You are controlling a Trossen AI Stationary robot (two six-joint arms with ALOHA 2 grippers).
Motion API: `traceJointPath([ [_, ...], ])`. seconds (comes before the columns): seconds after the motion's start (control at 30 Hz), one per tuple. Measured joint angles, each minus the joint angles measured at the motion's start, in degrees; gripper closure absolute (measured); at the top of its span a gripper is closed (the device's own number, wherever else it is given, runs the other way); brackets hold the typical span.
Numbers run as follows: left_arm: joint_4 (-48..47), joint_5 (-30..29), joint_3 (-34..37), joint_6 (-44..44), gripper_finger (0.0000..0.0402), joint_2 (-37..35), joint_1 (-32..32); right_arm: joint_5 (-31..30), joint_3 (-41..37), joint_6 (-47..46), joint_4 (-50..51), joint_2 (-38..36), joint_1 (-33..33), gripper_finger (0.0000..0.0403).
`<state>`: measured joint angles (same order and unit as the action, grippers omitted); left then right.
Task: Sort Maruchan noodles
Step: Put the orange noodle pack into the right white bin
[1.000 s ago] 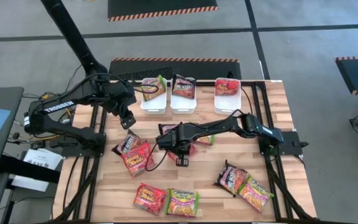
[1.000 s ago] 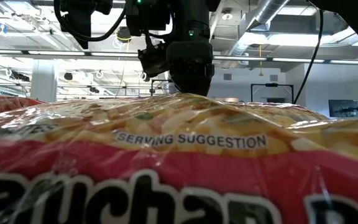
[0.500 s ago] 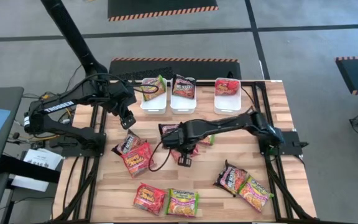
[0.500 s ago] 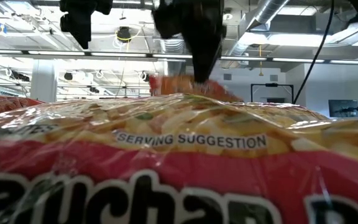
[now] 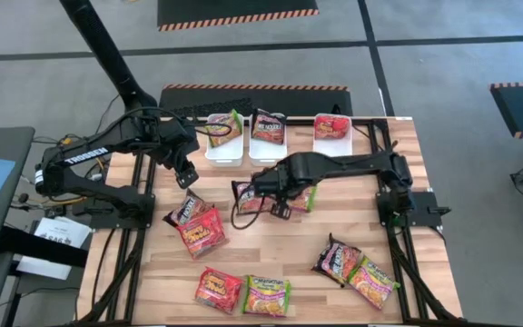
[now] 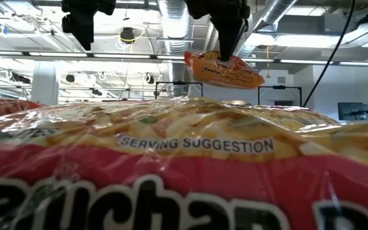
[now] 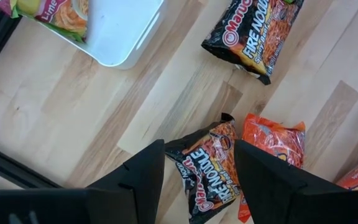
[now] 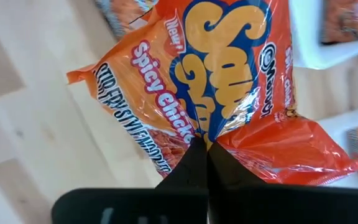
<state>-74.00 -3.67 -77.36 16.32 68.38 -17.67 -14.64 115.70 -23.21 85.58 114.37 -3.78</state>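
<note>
My right gripper [image 5: 274,203] hangs over the table's middle, shut on an orange-red Maruchan noodle packet [image 6: 225,70], which my arm mostly hides in the high view. My left gripper [image 5: 187,175] stands open above a dark packet [image 7: 205,171], touching nothing. Three white trays stand in a row at the far edge. The left tray [image 5: 224,148] holds a green-yellow packet, the middle tray [image 5: 267,153] a dark one and the right tray [image 5: 331,151] a red one. More packets lie flat on the wood: a dark one [image 5: 244,193], a green one [image 5: 304,199], a red one [image 5: 201,232]. My right gripper pinches a raised crease in the middle of the packet's printed face [image 8: 211,132] between its two shut fingers. The fingers come from above, pointing down. The packet hangs below them, lifted clear of the table and tilted, one end lower than the other.
Near the front edge lie a red packet [image 5: 218,289] and a green one [image 5: 266,295], with a dark one [image 5: 337,259] and a green one [image 5: 372,282] to their right. A pink-and-yellow packet [image 6: 184,166] fills the low view's foreground. Bare wood lies between the middle and the front row.
My right gripper has risen and gone toward the table's far edge, rolling at the wrist. The orange-red packet has come up with it from the table and now hangs clear.
</note>
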Motion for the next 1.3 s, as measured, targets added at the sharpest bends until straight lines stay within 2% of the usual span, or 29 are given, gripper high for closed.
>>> traceJointPath([
  [0.2,0.0,-0.19,0.0,0.36,0.0223,0.0,0.02,-4.71,0.0,4.87,2.47,-2.54,4.37,0.0401],
  [0.47,0.0,-0.21,0.0,1.97,0.0223,0.0,0.02,-8.28,0.0,10.31,2.37,-8.79,13.4,0.0401],
  [0.63,0.0,-0.23,0.0,1.95,0.0223,0.0,0.02,-8.54,-1.18,13.94,0.1,-12.93,20.39,0.04],
  [1.0,0.02,-2.6,0.0,1.94,0.0223,-0.02,0.02,-7.93,-32.02,16.3,-19.4,-29.1,34.68,0.04],
  [1.13,0.51,-4.63,0.0,1.95,0.0223,0.0,0.01,-7.38,-38.44,17.32,-23.67,-31.46,37.75,0.04],
  [1.3,0.55,-4.76,0.0,1.94,0.0223,0.0,0.02,-7.51,-42.53,18.66,-27.4,-31.61,40.51,0.04],
])
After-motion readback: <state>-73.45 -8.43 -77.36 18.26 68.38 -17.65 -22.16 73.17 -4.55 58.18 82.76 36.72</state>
